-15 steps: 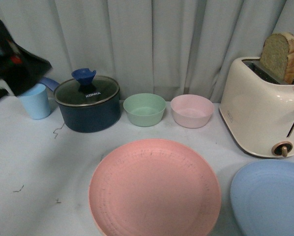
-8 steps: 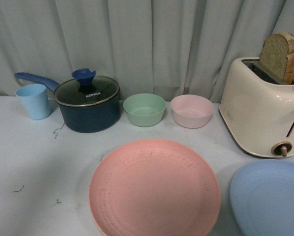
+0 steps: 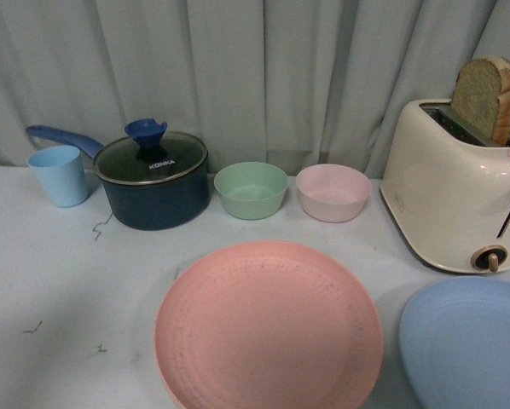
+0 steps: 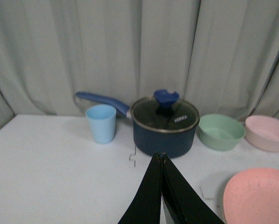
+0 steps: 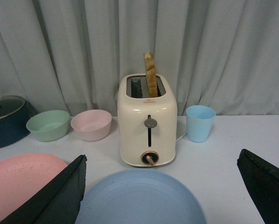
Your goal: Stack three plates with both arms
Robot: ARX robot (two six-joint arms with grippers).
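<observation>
The pink plate (image 3: 268, 328) lies at the near middle of the white table; it also shows in the left wrist view (image 4: 258, 196) and the right wrist view (image 5: 18, 179). The light blue plate (image 3: 468, 341) lies to its right, in front of the toaster, apart from the pink plate. The beige plate is out of view. Neither arm shows in the front view. My left gripper (image 4: 160, 155) is shut and empty, above the table in front of the pot. My right gripper (image 5: 163, 155) is open wide and empty, its fingers either side of the light blue plate (image 5: 139, 198).
Along the curtain stand a light blue cup (image 3: 59, 175), a dark blue lidded pot (image 3: 153, 181) with a long handle, a green bowl (image 3: 251, 189), a pink bowl (image 3: 333, 192) and a cream toaster (image 3: 455, 192) with bread. A second blue cup (image 5: 199, 122) stands beyond the toaster.
The left arm, at the front view's upper left one second ago, has left that view. The cup and the pot handle now show. Plates have not moved.
</observation>
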